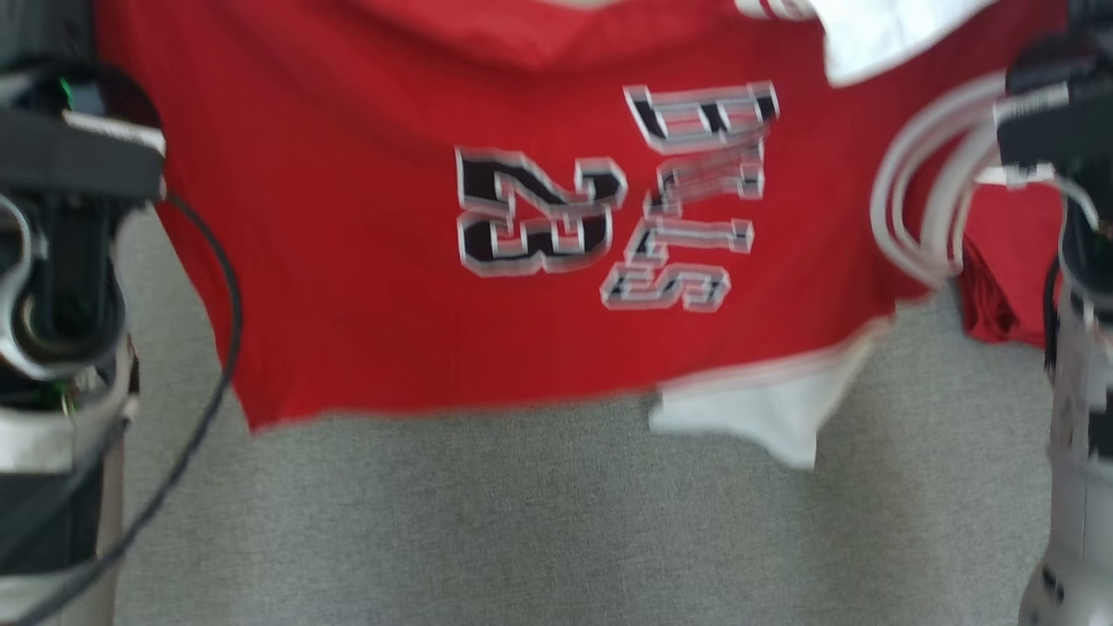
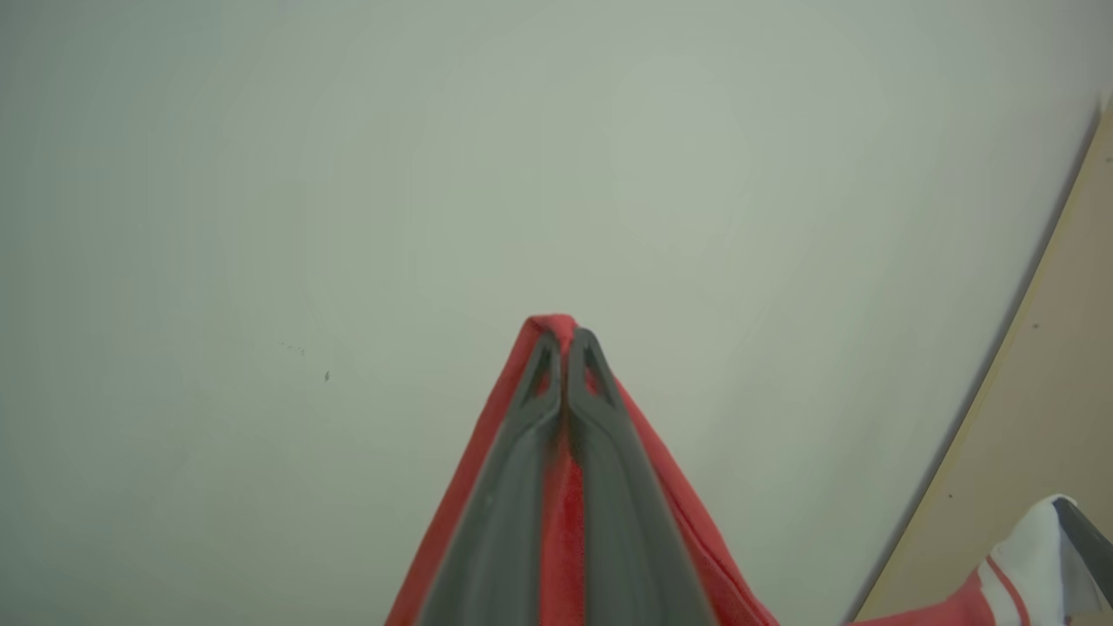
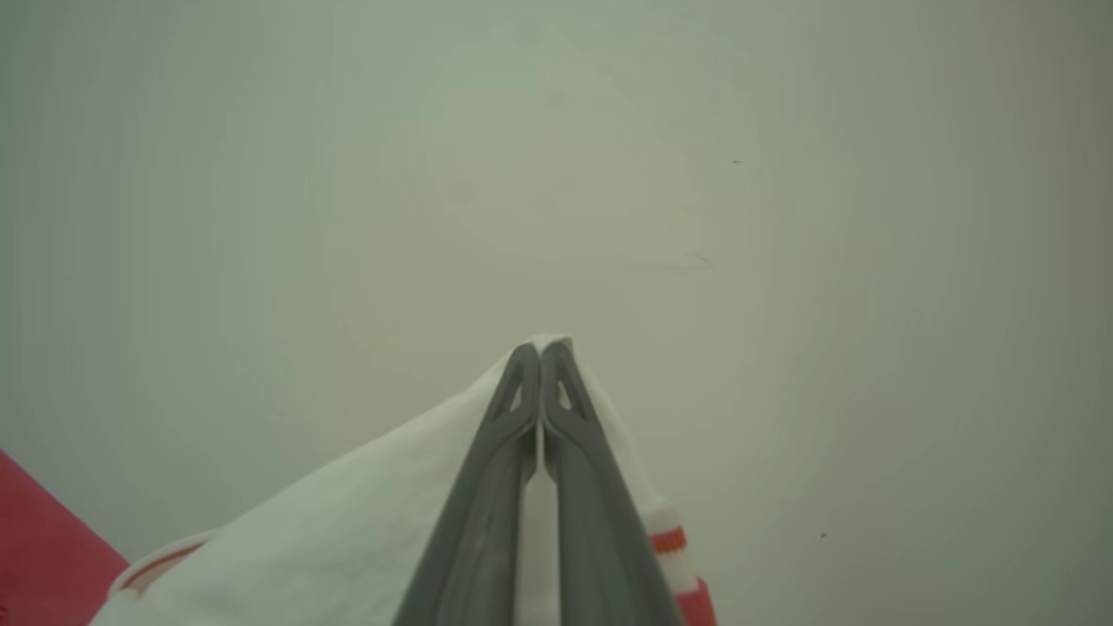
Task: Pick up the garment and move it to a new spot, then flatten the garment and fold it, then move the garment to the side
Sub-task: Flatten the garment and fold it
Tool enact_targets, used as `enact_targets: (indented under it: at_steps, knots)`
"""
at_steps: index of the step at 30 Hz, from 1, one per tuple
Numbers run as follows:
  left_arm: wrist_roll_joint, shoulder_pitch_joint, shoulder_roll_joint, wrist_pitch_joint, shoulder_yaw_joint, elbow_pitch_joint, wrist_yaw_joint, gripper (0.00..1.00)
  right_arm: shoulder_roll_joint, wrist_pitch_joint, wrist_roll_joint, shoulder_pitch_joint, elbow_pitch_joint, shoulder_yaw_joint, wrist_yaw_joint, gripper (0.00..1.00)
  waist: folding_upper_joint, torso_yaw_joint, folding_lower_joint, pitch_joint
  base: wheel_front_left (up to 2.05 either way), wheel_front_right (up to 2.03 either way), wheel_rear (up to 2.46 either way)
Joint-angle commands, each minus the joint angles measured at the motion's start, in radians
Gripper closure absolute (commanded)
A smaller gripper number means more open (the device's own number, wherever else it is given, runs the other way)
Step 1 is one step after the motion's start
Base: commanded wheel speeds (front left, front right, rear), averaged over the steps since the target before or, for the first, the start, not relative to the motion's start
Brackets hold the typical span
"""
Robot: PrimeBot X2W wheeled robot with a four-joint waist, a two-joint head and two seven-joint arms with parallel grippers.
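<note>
red garment (image 1: 365, 261), black-white block print, white trim, hangs over grey woven surface (image 1: 522, 522). left hand (image 2: 565, 343) pinching red fabric, right hand (image 3: 541, 352) pinching white edge. pale wall (image 2: 348, 174) beyond.

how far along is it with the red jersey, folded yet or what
Done: the garment is picked up. In hand: the left end effector is shut on red fabric, the right end effector on a white part, and it hangs spread between them above the grey surface. Left: laying it down, flattening, folding, moving it aside.
</note>
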Motion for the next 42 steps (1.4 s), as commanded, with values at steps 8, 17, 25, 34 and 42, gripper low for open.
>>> enact_targets:
  at_steps: [8,17,25,34,42]
  knots:
    - [0.014,-0.233,-0.020,-0.086,0.025,0.243,-0.036,1.00,-0.015,-0.189,-0.042,-0.384,0.349,0.102,-0.003,1.00,-0.0001,-0.012,-0.0001,0.181,0.00,0.00,0.00]
    - [0.106,-0.430,-0.027,-0.324,0.017,0.470,-0.137,1.00,0.024,-0.444,-0.183,-0.656,0.658,0.128,-0.003,1.00,-0.0001,-0.004,-0.0001,0.213,0.00,0.00,0.00]
    - [0.129,-0.310,-0.033,-0.377,-0.019,0.598,-0.186,1.00,-0.002,-0.437,-0.120,-0.534,0.773,0.219,-0.003,1.00,-0.0001,-0.008,-0.0001,0.229,0.00,0.00,0.00]
    - [0.114,-0.089,-0.030,-0.378,-0.092,0.621,-0.202,1.00,-0.092,-0.240,0.066,-0.277,0.629,0.269,-0.003,1.00,-0.0001,0.009,-0.0001,0.147,0.00,0.00,0.00]
    - [0.091,0.108,-0.010,-0.359,-0.133,0.568,-0.200,1.00,-0.146,-0.070,0.141,0.004,0.374,0.218,-0.003,1.00,-0.0001,0.021,-0.0001,0.088,0.00,0.00,0.00]
